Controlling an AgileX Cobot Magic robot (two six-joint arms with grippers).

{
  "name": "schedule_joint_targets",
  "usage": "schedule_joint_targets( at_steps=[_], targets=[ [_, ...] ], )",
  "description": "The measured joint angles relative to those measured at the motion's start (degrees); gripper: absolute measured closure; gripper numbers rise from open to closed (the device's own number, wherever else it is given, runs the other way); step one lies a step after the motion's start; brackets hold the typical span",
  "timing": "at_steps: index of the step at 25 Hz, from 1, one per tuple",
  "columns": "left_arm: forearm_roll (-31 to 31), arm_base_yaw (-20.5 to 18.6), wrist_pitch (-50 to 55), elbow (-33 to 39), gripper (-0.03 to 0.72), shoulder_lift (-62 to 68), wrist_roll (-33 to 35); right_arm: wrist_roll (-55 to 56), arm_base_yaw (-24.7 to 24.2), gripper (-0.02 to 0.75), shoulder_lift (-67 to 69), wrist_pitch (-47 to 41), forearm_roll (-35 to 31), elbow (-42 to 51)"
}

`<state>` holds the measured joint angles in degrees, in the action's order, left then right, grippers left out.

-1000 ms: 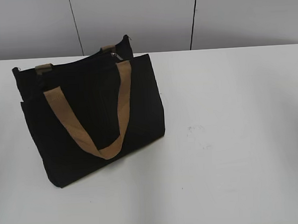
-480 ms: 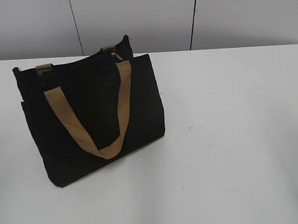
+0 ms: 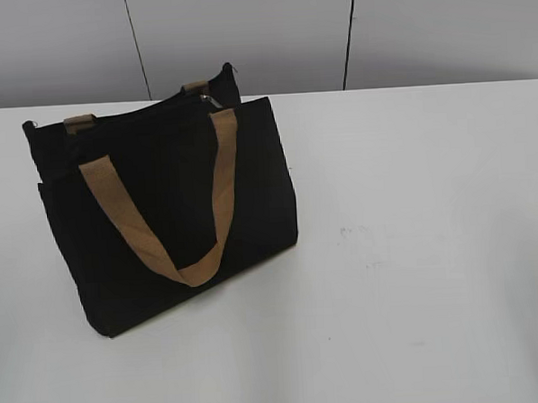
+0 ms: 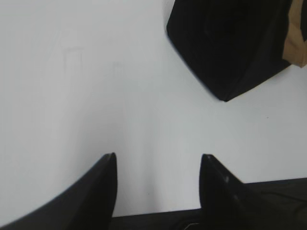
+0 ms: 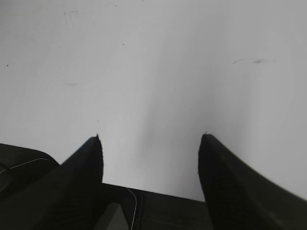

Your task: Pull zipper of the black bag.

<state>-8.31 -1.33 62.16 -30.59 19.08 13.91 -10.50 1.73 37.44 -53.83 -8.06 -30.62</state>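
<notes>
Closest to me, my left hand [image 4: 158,160] sits low over the white worktop [image 4: 96,86], fingers spread with nothing between them. Ahead of it and off to its right, a corner of the black bag [image 4: 230,43] comes into the left wrist view, well apart from the fingertips, with a bit of tan handle [image 4: 295,45] at the edge. My right hand [image 5: 151,139] is spread just as wide above bare worktop, and I see no bag from that wrist. Farther out, on the exterior view, the black bag [image 3: 161,216] lies flat on the left side of the worktop, one tan handle drooping down its front. At the far top edge I make out the zipper [image 3: 209,99], a small silver glint near the right end.
</notes>
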Motion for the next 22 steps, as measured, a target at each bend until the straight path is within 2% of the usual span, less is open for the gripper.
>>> schedule_joint_targets(
  at_steps=[10, 17, 22],
  targets=[
    [-0.13, 0.0, -0.26, 0.23, 0.274, -8.38, -0.11, -2.98, 0.0, 0.251, -0.14, 0.38, -0.07, 0.54],
    [-0.18, 0.0, -0.2, 0.23, 0.274, -18.58, -0.18, -3.79, 0.0, 0.251, -0.2, 5.51, -2.36, 4.37],
    [-0.25, 0.0, -0.27, 0.23, 0.274, -19.52, -0.18, -3.85, 0.0, 0.251, -1.41, 3.64, -2.84, 3.54]
  ],
)
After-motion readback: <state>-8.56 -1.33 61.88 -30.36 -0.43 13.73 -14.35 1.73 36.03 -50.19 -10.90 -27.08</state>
